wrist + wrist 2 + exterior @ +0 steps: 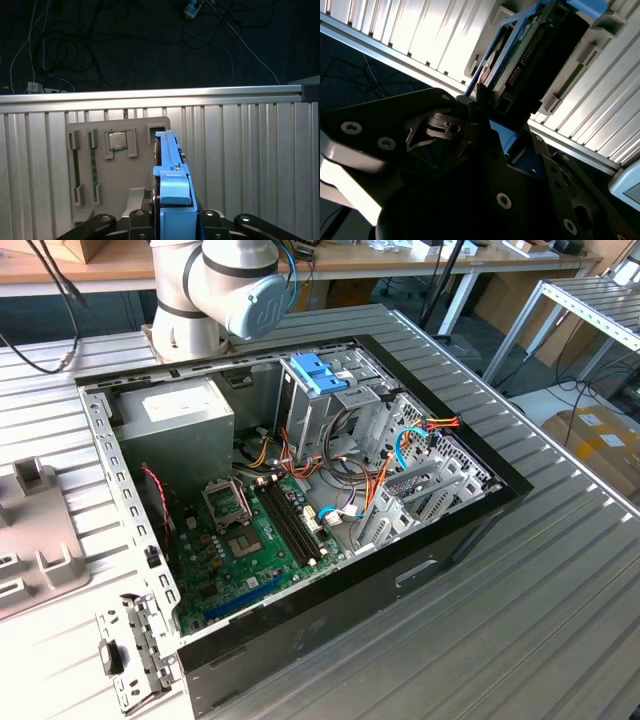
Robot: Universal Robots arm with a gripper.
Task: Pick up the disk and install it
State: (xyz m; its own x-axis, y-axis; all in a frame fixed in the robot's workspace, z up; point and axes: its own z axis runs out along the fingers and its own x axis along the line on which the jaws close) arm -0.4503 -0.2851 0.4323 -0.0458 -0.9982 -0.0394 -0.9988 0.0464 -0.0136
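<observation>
One disk [172, 160], blue-framed, edge-on, clamped in one gripper [172, 222] above one grey tray [120, 180] near the ribbed table's [250, 165] edge; tray: one processor chip [117, 140], two memory sticks [93, 167]; one open computer case [440, 540].

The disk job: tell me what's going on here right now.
The arm's tool is closed on the disk, gripping its blue carrier at the tab end. The disk stands on edge over the grey parts holder, which also carries a processor chip, on the slatted table. Whether it has left the holder cannot be told. It is not yet in the open computer case.
</observation>
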